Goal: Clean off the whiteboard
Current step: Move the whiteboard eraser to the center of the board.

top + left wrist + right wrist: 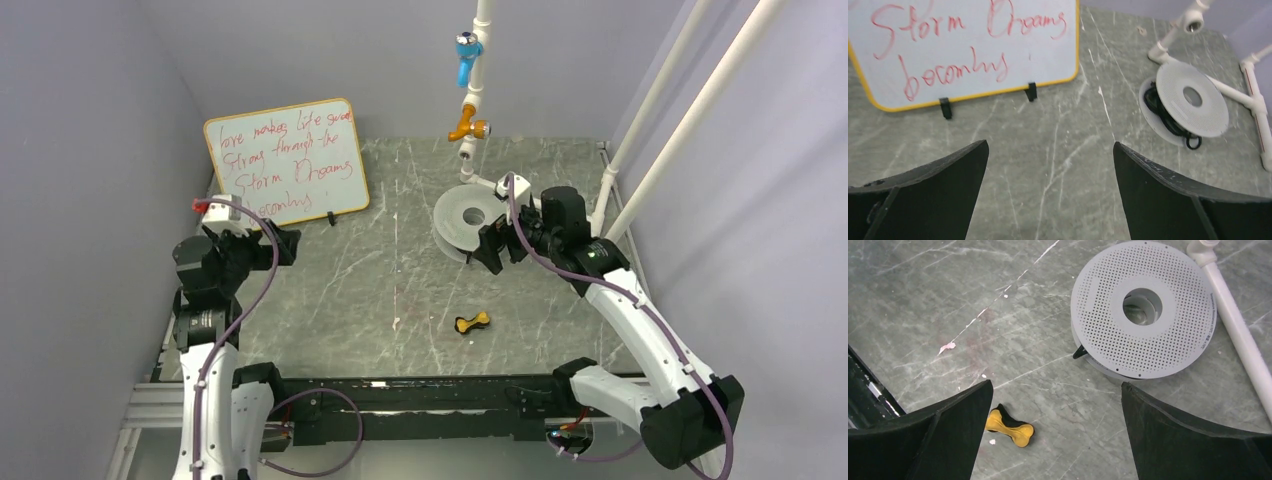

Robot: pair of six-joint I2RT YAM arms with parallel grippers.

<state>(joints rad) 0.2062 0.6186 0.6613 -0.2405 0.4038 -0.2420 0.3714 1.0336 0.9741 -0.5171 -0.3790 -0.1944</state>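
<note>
Top external view: the whiteboard [285,160], upper left, is carrying full red writing (nothing wiped, all erasing ahead).
Claws: left claw [1049,145] and right claw [1055,385] are gaping, empty.

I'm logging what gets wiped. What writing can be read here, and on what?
"Strong through the": red handwriting on the whiteboard.
"Storm Dreams": the line below.
Top line, perhaps "love makes life sweet": unsure.
Bottom line, roughly "becoming": scrawled.
Grey perforated disc: tiny rim print, too small to read.
</note>
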